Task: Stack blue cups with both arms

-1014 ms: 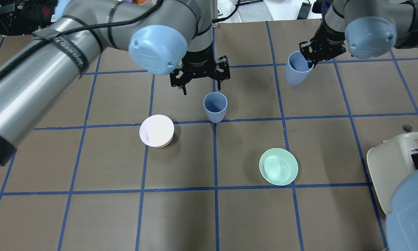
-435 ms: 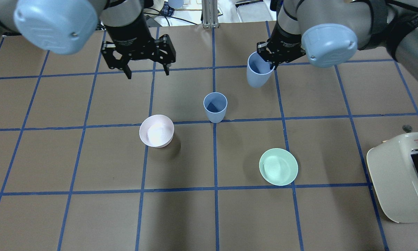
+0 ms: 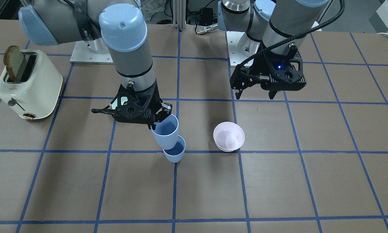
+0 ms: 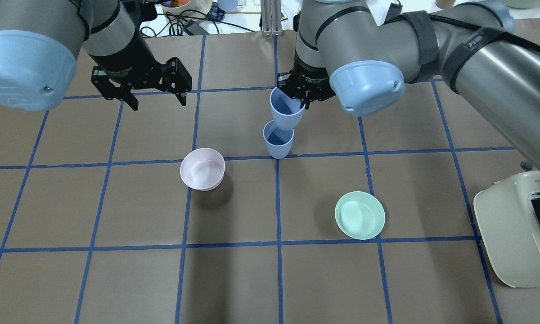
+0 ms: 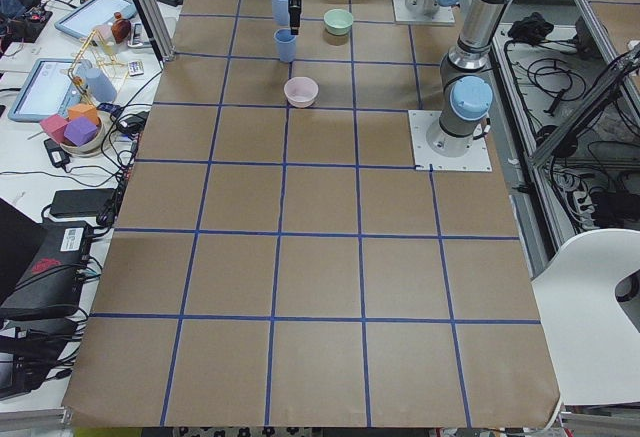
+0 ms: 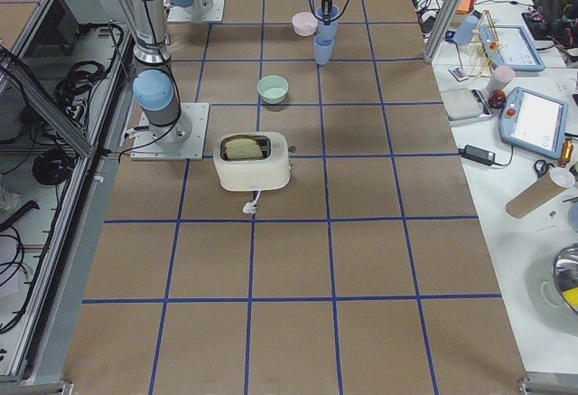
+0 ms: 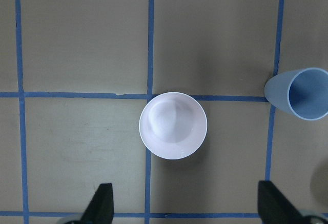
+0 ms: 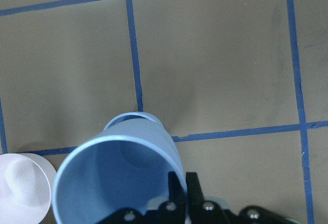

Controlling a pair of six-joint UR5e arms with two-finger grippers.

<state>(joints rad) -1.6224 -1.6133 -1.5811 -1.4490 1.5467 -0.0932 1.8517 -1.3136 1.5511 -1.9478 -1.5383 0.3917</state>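
Note:
One blue cup (image 4: 278, 140) stands upright on the table near the middle, and it also shows in the front view (image 3: 174, 154). My right gripper (image 4: 302, 100) is shut on the rim of the second blue cup (image 4: 286, 110) and holds it tilted just above and behind the standing one. In the right wrist view the held cup (image 8: 113, 183) covers most of the standing cup (image 8: 137, 118). My left gripper (image 4: 158, 104) is open and empty, raised well left of both cups. In the left wrist view it hangs over the pink bowl (image 7: 173, 125).
A pale pink bowl (image 4: 202, 168) sits left of the standing cup. A mint-green bowl (image 4: 359, 215) sits to the front right. A cream toaster (image 4: 517, 229) with a slice of bread stands at the right edge. Blue tape lines grid the brown table.
My right gripper has carried its cup leftward until it hangs over the standing cup. My left gripper has drawn back from the standing cup to the far left, still open.

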